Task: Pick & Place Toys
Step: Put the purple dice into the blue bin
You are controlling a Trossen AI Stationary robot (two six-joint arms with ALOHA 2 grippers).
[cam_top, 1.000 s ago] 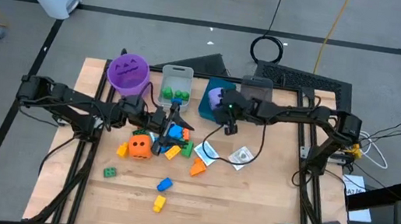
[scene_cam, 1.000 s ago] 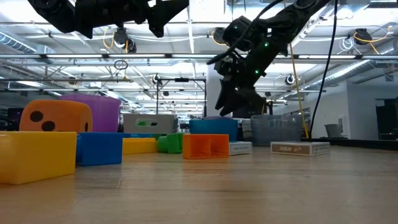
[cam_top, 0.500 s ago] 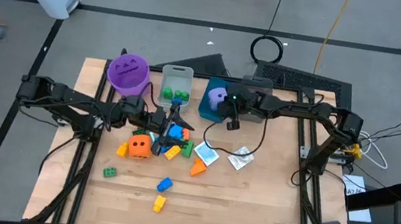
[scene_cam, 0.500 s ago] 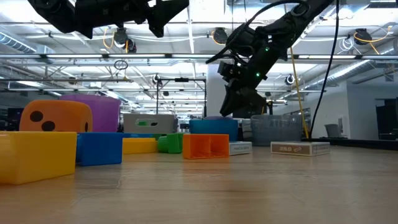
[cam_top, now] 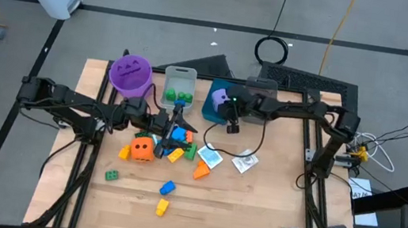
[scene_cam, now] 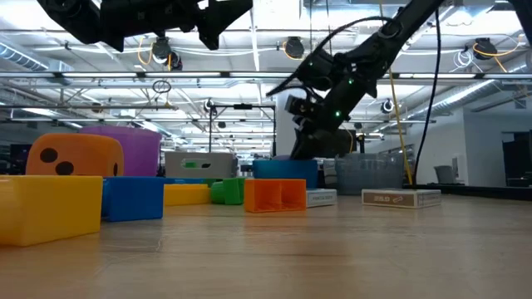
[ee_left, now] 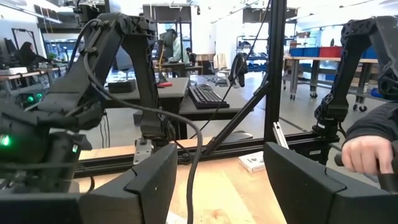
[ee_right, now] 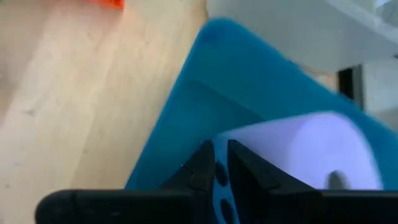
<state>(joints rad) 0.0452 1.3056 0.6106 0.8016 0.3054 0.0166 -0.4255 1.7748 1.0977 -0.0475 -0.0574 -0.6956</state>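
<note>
Your right end effector (cam_top: 226, 109) has moved down a little over the rectangular blue plastic bin (cam_top: 209, 108) at the far middle, and its fingers have closed nearly together, grasping nothing; the wrist view shows them just above the big purple dotted die (cam_top: 219, 97) lying in that bin. That arm reaches in from the right, forearm sloping down, wrist tipped down. Your left end effector (cam_top: 180, 120) has not moved: it hovers spread open, holding nothing, above the heap of small plastic bricks (cam_top: 176, 144) beside the big orange dotted die (cam_top: 142, 148).
</note>
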